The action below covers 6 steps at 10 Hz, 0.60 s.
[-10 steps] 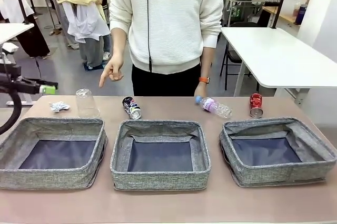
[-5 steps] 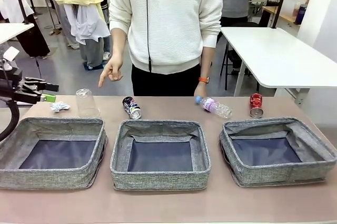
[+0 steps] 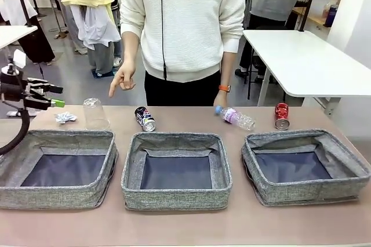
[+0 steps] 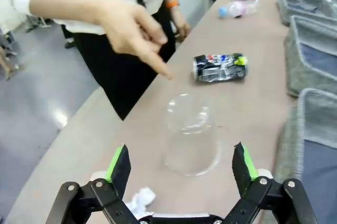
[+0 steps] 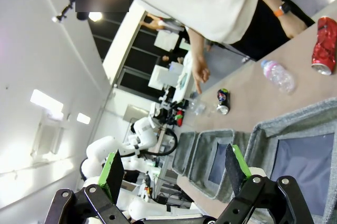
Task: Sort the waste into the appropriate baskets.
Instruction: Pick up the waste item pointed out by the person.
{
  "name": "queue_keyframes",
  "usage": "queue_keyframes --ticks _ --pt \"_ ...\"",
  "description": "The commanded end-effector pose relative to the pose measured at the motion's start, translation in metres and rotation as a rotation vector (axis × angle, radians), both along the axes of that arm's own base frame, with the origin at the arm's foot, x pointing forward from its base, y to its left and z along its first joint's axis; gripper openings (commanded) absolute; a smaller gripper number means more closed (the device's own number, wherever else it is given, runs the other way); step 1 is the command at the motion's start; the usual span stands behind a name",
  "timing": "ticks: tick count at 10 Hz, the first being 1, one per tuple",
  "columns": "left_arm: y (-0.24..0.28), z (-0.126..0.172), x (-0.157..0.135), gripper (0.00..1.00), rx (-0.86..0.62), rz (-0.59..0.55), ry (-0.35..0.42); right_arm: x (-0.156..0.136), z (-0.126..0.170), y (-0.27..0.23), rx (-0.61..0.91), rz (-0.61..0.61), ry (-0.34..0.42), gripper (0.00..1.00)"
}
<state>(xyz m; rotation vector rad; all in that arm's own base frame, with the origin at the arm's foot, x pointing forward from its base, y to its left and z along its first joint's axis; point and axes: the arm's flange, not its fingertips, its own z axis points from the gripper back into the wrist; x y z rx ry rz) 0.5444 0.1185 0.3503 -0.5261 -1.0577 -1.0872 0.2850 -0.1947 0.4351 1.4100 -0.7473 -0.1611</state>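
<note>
Floor space lies open off the table's (image 3: 185,224) left edge, and the left gripper (image 3: 57,96) hovers there, off the far left corner and above table height, jaws spread wide with nothing in them. In its wrist view the clear plastic cup (image 3: 95,113) sits ahead in line with the gap between the green pads (image 4: 117,156), apart from both. Crumpled white paper (image 3: 65,117) lies close to that far left corner, just left of the cup, which stands with its wider end down. Behind all three baskets a strip of bare table runs along the far edge, and the waste lies in a row on it. The left basket (image 3: 64,135) reaches nearly to the left edge; only a narrow gap parts it from the middle basket (image 3: 174,138). A person's hand (image 3: 123,79) hangs over the far edge, finger pointing down, between the cup and the crushed dark blue-silver can (image 3: 145,118), which lies just beyond the middle basket's far rim. Farther right the bottle (image 3: 235,117) lies on its side, blue cap near the person's other hand (image 3: 221,98) at the far edge. The crushed red can (image 3: 282,115) lies just behind the right basket (image 3: 301,135). A wider bare band runs along the near edge. The right gripper (image 5: 174,160), seen from its wrist, is raised over the right end, fingers wide apart and empty.
</note>
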Motion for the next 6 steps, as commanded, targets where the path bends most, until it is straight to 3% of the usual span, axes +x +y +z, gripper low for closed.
queue_keyframes --ticks 1,3,6 --pt "-0.012 -0.010 0.032 1.00 -0.008 -0.042 0.052 0.003 0.001 0.000 0.003 -0.008 -0.035 1.00" --pt "-0.022 -0.017 0.050 1.00 0.002 -0.068 0.108 0.003 0.001 0.000 0.003 -0.008 -0.035 1.00" --pt "-0.030 -0.028 0.051 1.00 0.018 -0.137 0.176 0.003 0.001 0.000 0.003 -0.008 -0.035 1.00"
